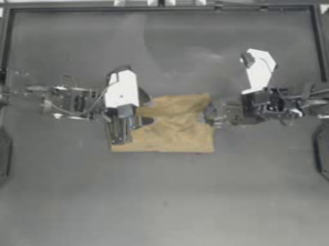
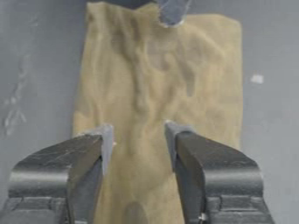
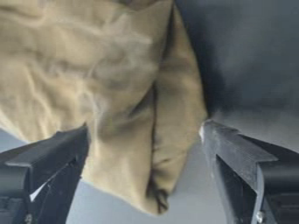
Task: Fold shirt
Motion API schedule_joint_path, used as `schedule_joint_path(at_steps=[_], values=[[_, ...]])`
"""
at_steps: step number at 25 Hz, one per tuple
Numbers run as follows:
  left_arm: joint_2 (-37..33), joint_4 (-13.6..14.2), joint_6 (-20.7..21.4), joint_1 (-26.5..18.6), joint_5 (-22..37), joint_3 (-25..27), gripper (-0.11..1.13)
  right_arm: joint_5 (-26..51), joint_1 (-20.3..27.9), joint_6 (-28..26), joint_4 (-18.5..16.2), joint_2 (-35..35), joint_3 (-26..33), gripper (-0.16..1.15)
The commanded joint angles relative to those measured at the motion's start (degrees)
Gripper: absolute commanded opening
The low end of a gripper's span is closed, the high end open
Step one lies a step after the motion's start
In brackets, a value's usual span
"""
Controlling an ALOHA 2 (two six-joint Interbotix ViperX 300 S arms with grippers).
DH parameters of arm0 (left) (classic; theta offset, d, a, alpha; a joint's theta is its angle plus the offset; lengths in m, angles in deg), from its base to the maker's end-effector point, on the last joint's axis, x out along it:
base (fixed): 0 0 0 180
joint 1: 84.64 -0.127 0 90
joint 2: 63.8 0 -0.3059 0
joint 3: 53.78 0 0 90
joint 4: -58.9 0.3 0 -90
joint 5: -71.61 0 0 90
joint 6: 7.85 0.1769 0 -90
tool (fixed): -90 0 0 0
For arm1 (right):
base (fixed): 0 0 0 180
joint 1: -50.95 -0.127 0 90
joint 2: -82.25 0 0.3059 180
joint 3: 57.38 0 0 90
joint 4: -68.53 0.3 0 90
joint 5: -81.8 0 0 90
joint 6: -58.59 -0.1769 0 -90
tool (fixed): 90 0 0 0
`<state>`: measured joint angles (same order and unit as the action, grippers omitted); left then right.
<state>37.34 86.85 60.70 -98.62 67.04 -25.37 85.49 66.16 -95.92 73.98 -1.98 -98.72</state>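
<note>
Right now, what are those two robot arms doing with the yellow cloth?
They are folding a shirt. It lies in a folded rectangle mid-table. The left gripper sits at its left edge, jaws open over the cloth. The right gripper sits at its right edge, jaws open around a fold. Neither grips it.

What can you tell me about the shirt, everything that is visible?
The shirt is mustard-tan cloth with faint darker blotches, folded into a compact, creased rectangle lying flat near the middle of the dark table. The left gripper sits open over its left edge; the right gripper is open at its right edge, where folded layers show.
</note>
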Motion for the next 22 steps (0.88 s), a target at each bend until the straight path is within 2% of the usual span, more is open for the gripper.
schedule_joint_path(at_steps=[1,13,22], values=[[-1.0,0.2,0.0,0.0,-0.4,-1.4,0.79,-3.4,-0.3,0.2,0.4,0.5,0.1,1.02],[-0.3,0.1,-0.1,0.1,-0.3,-2.2,0.79,-8.6,-1.8,0.3,0.7,4.4,-0.2,1.02],[0.7,0.2,0.0,0.0,-0.3,-2.7,0.79,-13.6,-2.9,0.5,2.5,7.8,0.1,1.01]])
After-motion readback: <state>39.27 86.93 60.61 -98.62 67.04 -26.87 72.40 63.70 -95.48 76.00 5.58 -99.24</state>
